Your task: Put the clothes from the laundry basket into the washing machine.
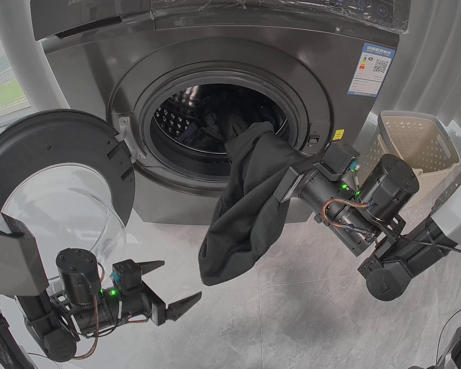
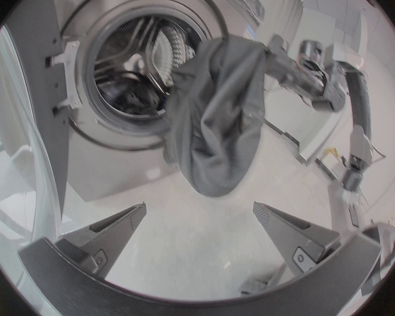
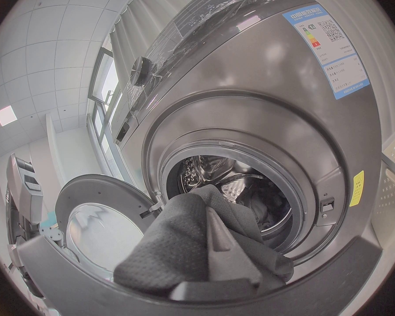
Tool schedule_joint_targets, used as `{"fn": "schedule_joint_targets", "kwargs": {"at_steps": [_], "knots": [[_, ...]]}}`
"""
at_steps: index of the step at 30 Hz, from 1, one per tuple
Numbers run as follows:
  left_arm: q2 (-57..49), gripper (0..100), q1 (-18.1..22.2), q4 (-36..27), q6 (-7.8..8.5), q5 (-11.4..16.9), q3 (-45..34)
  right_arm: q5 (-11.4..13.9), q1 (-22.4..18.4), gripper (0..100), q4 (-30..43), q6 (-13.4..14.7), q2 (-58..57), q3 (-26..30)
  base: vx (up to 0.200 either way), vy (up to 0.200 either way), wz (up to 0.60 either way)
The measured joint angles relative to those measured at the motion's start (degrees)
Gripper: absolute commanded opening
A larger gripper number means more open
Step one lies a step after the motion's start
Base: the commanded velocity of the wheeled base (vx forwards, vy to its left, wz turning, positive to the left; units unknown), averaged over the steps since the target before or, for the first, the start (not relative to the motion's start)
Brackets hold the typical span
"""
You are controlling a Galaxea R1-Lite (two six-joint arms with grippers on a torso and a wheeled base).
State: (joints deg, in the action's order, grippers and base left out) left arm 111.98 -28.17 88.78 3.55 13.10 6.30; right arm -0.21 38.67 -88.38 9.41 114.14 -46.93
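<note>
A dark grey garment (image 1: 246, 201) hangs from my right gripper (image 1: 264, 147), which is shut on its top just in front of the washing machine's round opening (image 1: 217, 124). The cloth droops toward the floor in a long fold, seen as the garment (image 2: 217, 110) in the left wrist view and bunched over one finger (image 3: 226, 246) in the right wrist view. Darker clothes (image 1: 215, 119) lie inside the drum. My left gripper (image 1: 171, 285) is in the air, well above the floor, in front of the open door (image 1: 56, 165), open and empty, its fingertips (image 2: 136, 213) wide apart. The beige laundry basket (image 1: 420, 144) stands right of the machine.
The machine's door is swung out to the left, close to my left arm. Pale tiled floor (image 1: 292, 303) spreads in front of the machine. A curtain (image 1: 440, 52) hangs behind the basket.
</note>
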Motion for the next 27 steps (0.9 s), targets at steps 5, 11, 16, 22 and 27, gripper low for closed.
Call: {"fn": "schedule_joint_targets", "kwargs": {"at_steps": [5, 11, 16, 22, 27], "knots": [[1.66, 100, -0.55, -0.02, 3.02, 3.18, -4.24, -0.01, 0.28, 0, 0.00, 0.00, 0.06, -0.28, 0.000, 0.000, 0.00], [2.32, 100, -1.65, 0.09, 2.80, 3.29, -2.91, -0.09, 1.27, 0, 0.00, 0.02, 0.16, 0.00, 0.000, 0.000, 0.00], [2.29, 100, -3.02, 0.04, 1.01, 2.96, 4.56, -0.11, 1.99, 0, 0.02, 0.02, 0.24, 0.50, 0.000, 0.000, 0.00], [3.51, 100, -5.21, 0.12, -0.84, 1.69, 16.19, -0.15, 2.93, 0, 0.04, 0.02, 0.90, 0.94, 0.000, 0.000, 0.00], [5.68, 100, -6.91, 0.11, -1.58, 0.83, 23.98, -0.41, 3.86, 0, 0.13, 0.00, 1.90, 0.90, 0.000, 0.000, 0.00]]}}
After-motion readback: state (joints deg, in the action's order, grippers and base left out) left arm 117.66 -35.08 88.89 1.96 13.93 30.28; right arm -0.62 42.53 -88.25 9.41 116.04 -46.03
